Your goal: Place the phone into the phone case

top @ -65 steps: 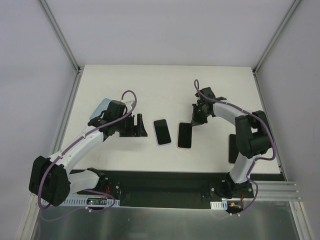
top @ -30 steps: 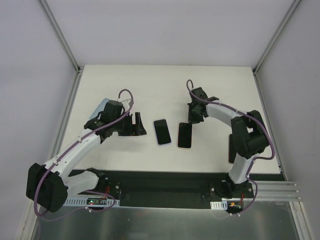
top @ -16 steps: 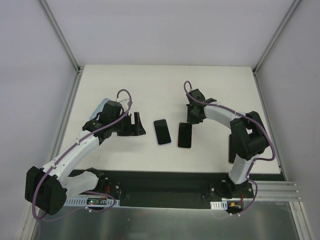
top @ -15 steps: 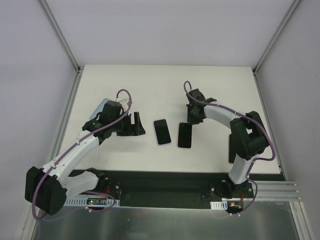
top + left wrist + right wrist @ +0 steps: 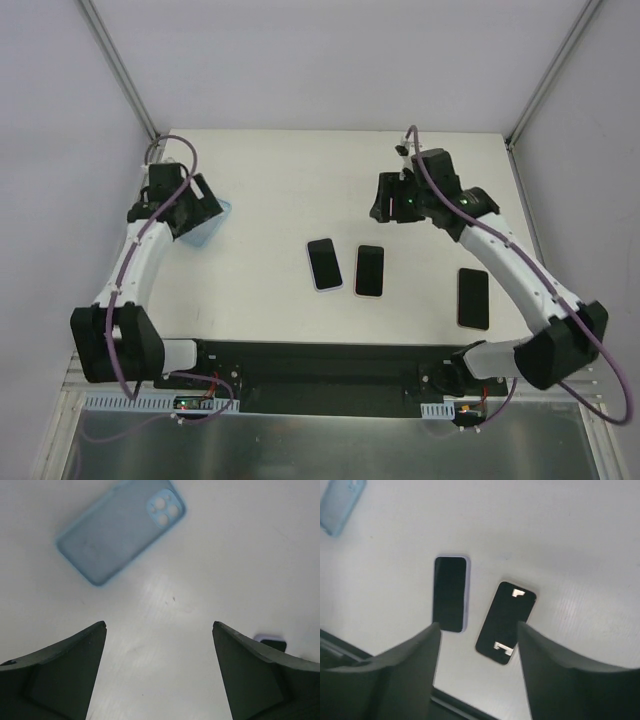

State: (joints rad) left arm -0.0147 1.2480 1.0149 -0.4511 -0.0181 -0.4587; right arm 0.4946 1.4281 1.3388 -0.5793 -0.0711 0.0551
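The pale blue phone case (image 5: 120, 530) lies empty and hollow side up at the table's left; in the top view the phone case (image 5: 214, 224) shows partly under my left gripper (image 5: 196, 207). The left gripper (image 5: 159, 624) hangs open above bare table just short of the case. Two dark phones lie side by side at mid-table: a lavender-edged phone (image 5: 323, 264) (image 5: 450, 593) and a pink-edged phone (image 5: 369, 270) (image 5: 506, 622). My right gripper (image 5: 386, 203) (image 5: 478, 625) hovers open above them, holding nothing.
A third dark phone (image 5: 473, 298) lies near the right front of the table. The black mounting rail (image 5: 330, 360) runs along the near edge. Grey walls with metal frame posts (image 5: 120, 70) close in the table's sides and back.
The right gripper opened and lifted back to the right. The left arm swung from mid-table out to the far left, over the blue case.
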